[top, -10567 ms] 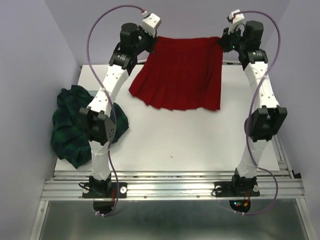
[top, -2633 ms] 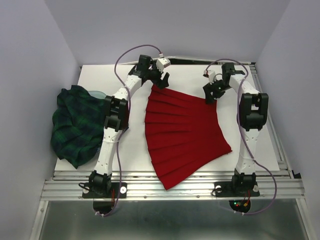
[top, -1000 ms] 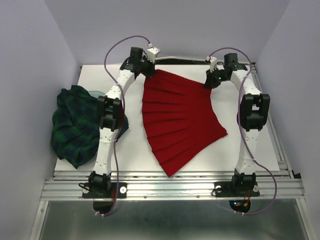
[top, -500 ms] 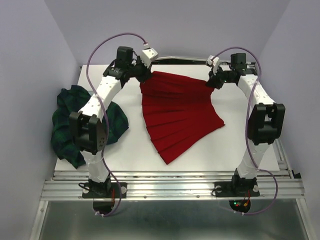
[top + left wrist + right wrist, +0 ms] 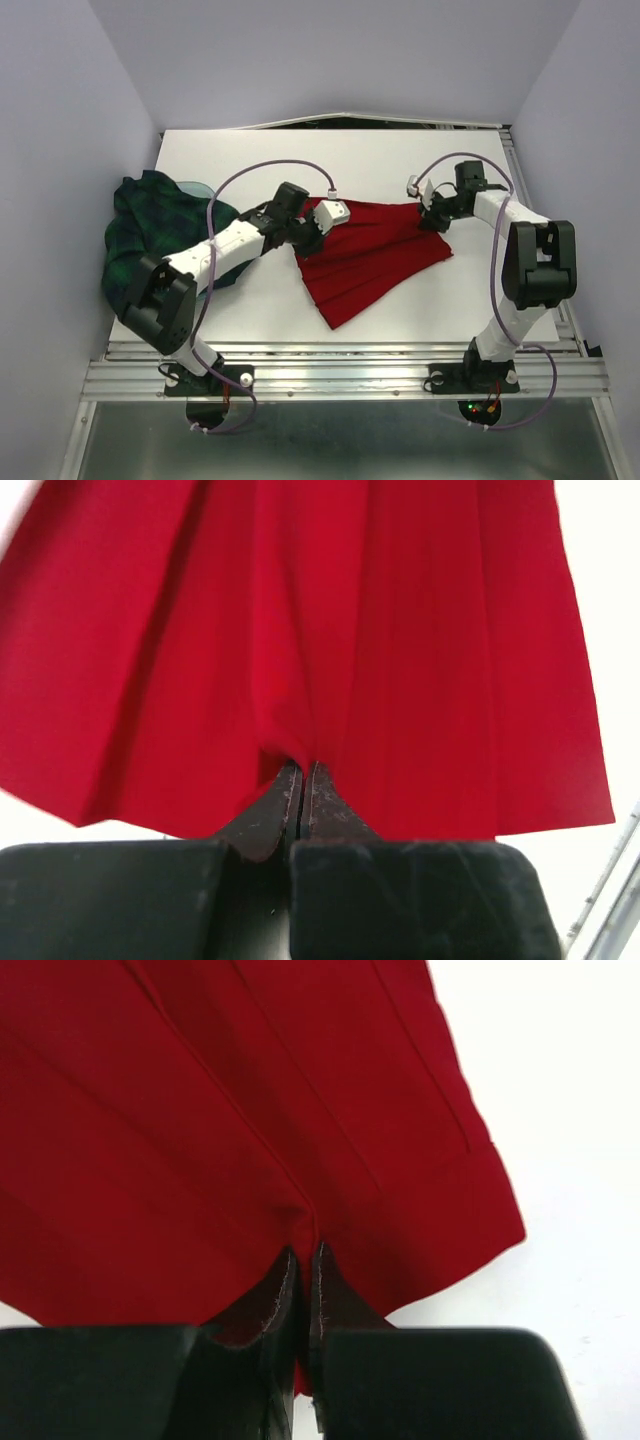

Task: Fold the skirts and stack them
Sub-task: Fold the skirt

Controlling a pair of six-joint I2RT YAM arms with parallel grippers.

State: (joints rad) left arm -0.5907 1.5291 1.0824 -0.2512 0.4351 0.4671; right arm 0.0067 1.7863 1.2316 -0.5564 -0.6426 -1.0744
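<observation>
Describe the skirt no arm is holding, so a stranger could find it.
Start at the white table and go to its left edge. There the plaid skirt lies bunched. It is dark green and navy, unlike the plain red skirt mid-table.

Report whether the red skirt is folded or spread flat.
Folded over: the red skirt lies doubled, one layer atop another, left gripper and right gripper pinching it.

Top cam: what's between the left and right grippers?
Only the red skirt, spanning left gripper to right gripper, both shut on it. Top external view shows it.
</observation>
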